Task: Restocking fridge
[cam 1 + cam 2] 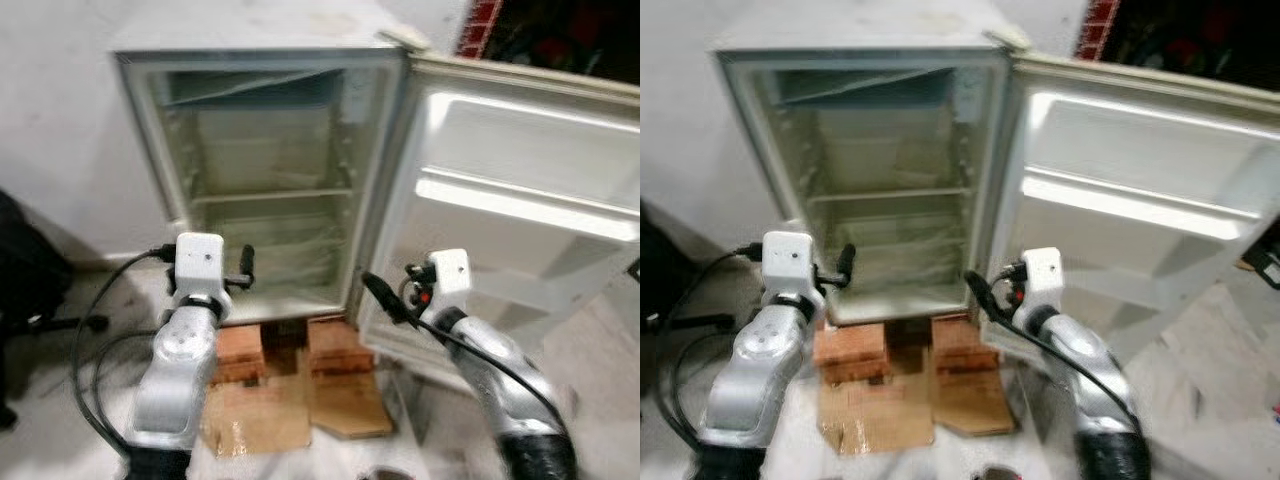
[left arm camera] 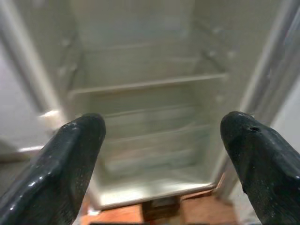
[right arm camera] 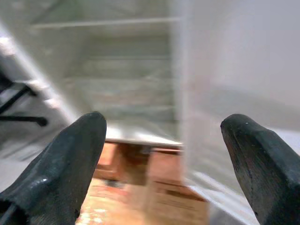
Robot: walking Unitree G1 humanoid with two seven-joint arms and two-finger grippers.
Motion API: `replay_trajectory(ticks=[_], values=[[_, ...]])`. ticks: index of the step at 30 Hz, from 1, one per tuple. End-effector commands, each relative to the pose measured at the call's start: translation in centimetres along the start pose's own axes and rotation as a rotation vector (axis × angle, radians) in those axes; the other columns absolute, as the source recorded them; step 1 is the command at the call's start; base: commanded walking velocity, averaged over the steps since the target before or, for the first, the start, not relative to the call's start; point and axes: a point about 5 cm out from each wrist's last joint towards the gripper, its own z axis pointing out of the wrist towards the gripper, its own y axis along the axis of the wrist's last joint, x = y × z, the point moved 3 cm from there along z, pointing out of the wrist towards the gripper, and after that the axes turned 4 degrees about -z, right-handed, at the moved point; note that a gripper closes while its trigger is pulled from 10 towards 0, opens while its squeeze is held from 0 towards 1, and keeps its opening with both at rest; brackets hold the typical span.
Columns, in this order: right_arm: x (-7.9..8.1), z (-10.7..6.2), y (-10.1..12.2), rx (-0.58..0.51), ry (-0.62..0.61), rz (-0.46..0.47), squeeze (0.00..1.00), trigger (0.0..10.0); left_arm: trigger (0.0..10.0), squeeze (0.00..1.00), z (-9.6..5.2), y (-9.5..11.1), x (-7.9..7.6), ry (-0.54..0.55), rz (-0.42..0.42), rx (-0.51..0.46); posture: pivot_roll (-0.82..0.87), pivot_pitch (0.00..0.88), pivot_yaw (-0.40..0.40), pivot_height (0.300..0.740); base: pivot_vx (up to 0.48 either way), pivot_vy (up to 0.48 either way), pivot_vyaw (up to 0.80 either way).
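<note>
A small white fridge (image 1: 150, 130) stands open against the wall, its shelves (image 1: 270, 195) bare. Its door (image 1: 520, 200) is swung wide to the right, with bare door racks. My left gripper (image 1: 243, 268) is raised in front of the fridge's lower left, just outside the cabinet, fingers (image 2: 70, 159) spread open with nothing between them. My right gripper (image 1: 385, 298) hovers by the lower inner edge of the door, near the cabinet's right front corner, and its fingers (image 3: 262, 173) are open and hold nothing.
The fridge rests on red bricks (image 1: 240, 352) with flattened cardboard (image 1: 300, 400) on the floor before it. Black cables (image 1: 90, 340) loop from my left arm at left beside a dark chair base (image 1: 30, 290). A red-patterned object (image 1: 480, 25) shows behind the door.
</note>
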Motion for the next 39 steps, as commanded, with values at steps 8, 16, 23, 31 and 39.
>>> replay_trajectory(ticks=[8,16,23,31,39], values=[[-2.4,-1.0,-2.5,0.221,0.045,-0.025,0.00,10.0,10.0,0.00,-0.1,-0.1,0.4,0.001,0.009,0.016,0.04,0.000,-0.012,0.740,0.065,-0.449,0.00],[-4.9,-2.5,-3.9,0.308,0.037,-0.035,0.00,10.0,10.0,0.00,-0.2,-0.5,0.2,-0.007,-0.004,0.040,0.03,0.000,-0.017,0.740,0.000,-0.475,0.00],[-5.8,-3.3,-4.8,0.367,0.090,-0.058,0.00,10.0,10.0,0.00,-0.3,-0.5,0.1,-0.025,0.024,0.040,0.04,0.000,-0.016,0.740,0.000,-0.458,0.00],[-10.4,-2.1,-2.0,0.293,-0.179,-0.197,0.00,10.0,10.0,0.00,-0.2,-0.6,0.8,0.002,0.019,0.042,0.04,0.000,-0.013,0.740,0.000,-0.480,0.00],[-9.6,0.6,2.7,0.051,-0.272,-0.155,0.00,10.0,10.0,0.00,-0.2,-0.8,1.5,0.068,-0.035,0.050,0.04,0.000,-0.016,0.740,0.000,-0.180,0.00]])
